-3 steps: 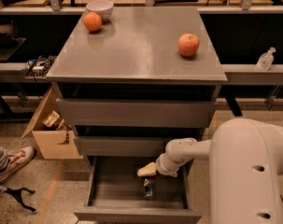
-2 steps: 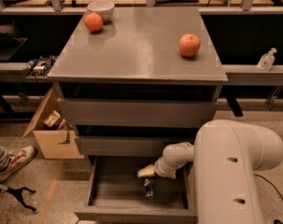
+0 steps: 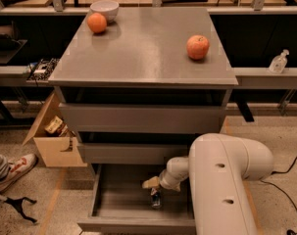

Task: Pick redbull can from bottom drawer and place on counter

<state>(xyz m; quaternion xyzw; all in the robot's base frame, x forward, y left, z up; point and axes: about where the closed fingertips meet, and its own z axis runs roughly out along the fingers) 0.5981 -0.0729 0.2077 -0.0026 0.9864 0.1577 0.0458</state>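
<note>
On the floor at far left a shoe is poking into view, and just right of it a cardboard box is sitting open beside the cabinet. Up on the counter an orange is lying near the back left corner, just beside a white bowl. No can is sitting up there, so the placing is not yet done.

Below, the bottom drawer is standing pulled out, so access is sorted. Inside it, right of middle, the redbull can is resting on the drawer floor, looking upright. The gripper is hanging right over the can, down inside the drawer, still coming down toward it. I cannot tell how far open the gripper is or whether it is gripping anything. The can is not looking lifted.

My read is that the reach is still under way and the grab is just coming. Left to do: secure the can, lift it clear of the drawer, carry it up, and set it on the counter.

Further right an apple is sitting on the counter's right side, well apart from the orange. The white arm is filling the lower right, and a clear bottle is standing at far right.
</note>
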